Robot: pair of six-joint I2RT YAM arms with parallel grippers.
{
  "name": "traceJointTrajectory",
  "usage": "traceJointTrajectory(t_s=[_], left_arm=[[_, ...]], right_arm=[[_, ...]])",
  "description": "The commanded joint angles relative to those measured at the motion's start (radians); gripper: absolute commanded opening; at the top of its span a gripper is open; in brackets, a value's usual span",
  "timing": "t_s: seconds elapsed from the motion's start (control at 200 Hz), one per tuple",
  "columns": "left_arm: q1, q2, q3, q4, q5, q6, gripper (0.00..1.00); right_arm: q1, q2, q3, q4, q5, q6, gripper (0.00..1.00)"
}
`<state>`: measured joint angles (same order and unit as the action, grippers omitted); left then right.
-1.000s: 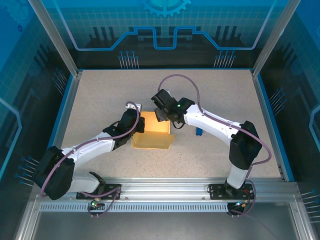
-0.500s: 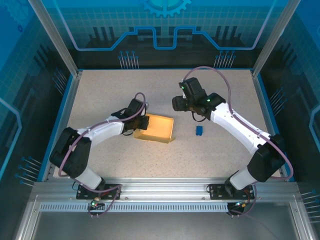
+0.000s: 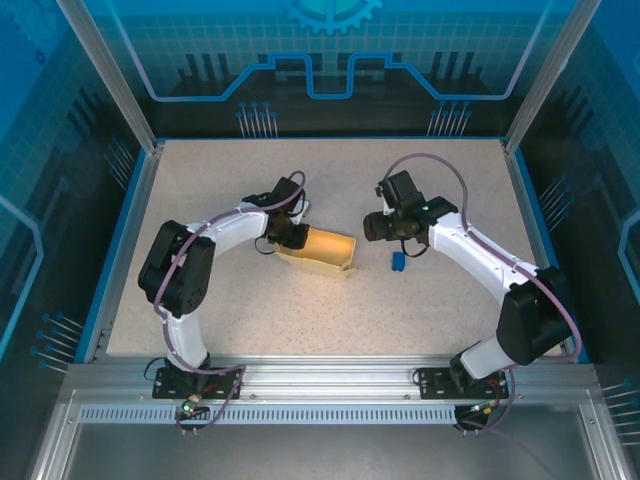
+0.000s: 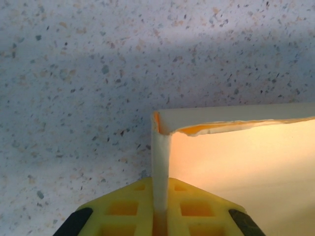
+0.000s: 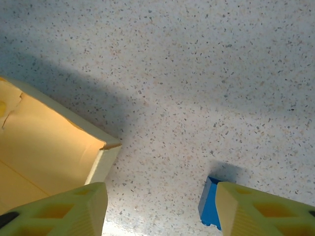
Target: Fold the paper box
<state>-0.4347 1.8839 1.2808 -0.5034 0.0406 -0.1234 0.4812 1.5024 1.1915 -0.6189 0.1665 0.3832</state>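
Paper box (image 3: 322, 250) wall pinched by left gripper (image 3: 289, 237), elbow folded tight; right gripper (image 3: 371, 228) agape, pointing at box.

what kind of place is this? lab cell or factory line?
Most likely an enclosed lab or demo cell, not a line: speckled table walled by blue panels with gear-and-circuit graphics, aluminium frame posts, and a left arm and right arm bolted to an aluminium rail, one paper box between them.

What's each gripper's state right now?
Left gripper: shut on the paper box wall.
Right gripper: open, holding nothing.
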Motion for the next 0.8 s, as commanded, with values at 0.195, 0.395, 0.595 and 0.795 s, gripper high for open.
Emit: traceJointTrajectory(t_s=[0.195, 0.395, 0.595, 0.795], left_arm=[[0.005, 0.086, 0.133, -0.087, 0.052, 0.047, 0.16], [0.009, 0.103, 0.178, -0.102, 0.049, 0.052, 0.28], [0.033, 0.041, 0.189, -0.074, -0.007, 0.041, 0.45], [0.076, -0.123, 0.114, 0.04, -0.099, -0.005, 0.55]], right_arm=[[-0.014, 0.026, -0.017, 0.021, -0.042, -0.033, 0.61], [-0.025, 0.035, -0.026, 0.033, -0.042, -0.039, 0.61], [-0.053, 0.087, -0.006, 0.069, -0.12, -0.06, 0.61], [-0.058, 0.267, 0.109, 0.104, -0.282, -0.102, 0.62]])
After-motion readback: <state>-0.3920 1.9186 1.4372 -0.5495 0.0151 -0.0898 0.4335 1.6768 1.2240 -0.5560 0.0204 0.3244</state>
